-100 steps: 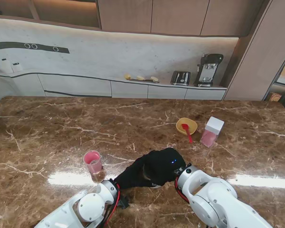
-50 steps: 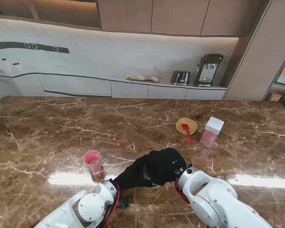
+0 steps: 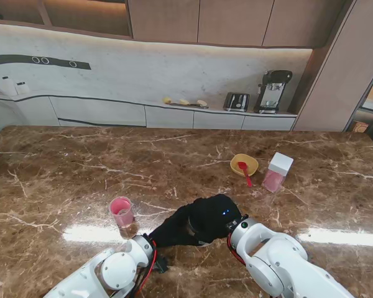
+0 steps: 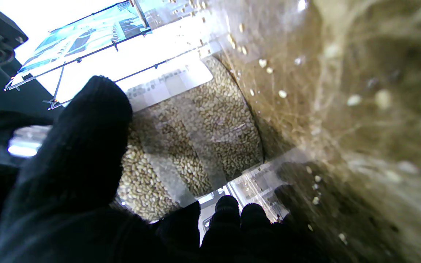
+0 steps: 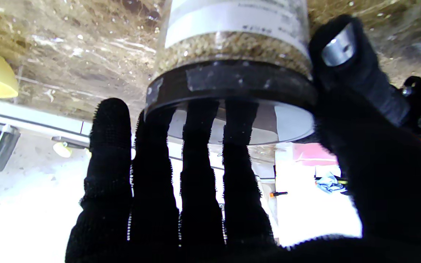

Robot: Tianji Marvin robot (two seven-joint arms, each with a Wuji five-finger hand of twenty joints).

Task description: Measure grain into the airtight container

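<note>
Clear round grain jar (image 5: pixel 232 40), packed with pale tan kernels (image 4: pixel 203 128) behind a white label, capped by a black lid (image 5: pixel 228 87). Standing on the near middle of the brown veined marble table (image 3: pixel 62 167), hidden in the stand's view under both black knitted gloves. Left hand (image 3: pixel 174 231) wrapped round the jar's wall, thumb on one side and fingertips (image 4: pixel 227 208) curled round the other. Right hand (image 3: pixel 214 214) laid over the lid, four fingers (image 5: pixel 199 146) flat across its top and thumb pressed against its rim; a real clamp or a mere rest, hard to say. Farther off to the right, a square clear airtight container (image 3: pixel 277 172), white-lidded, with pinkish contents. Just beside it, a yellow bowl (image 3: pixel 244 163) holding a red spoon (image 3: pixel 244 173). To the left, a glass cup (image 3: pixel 122 216) with a pink top, possibly grain at its bottom.
</note>
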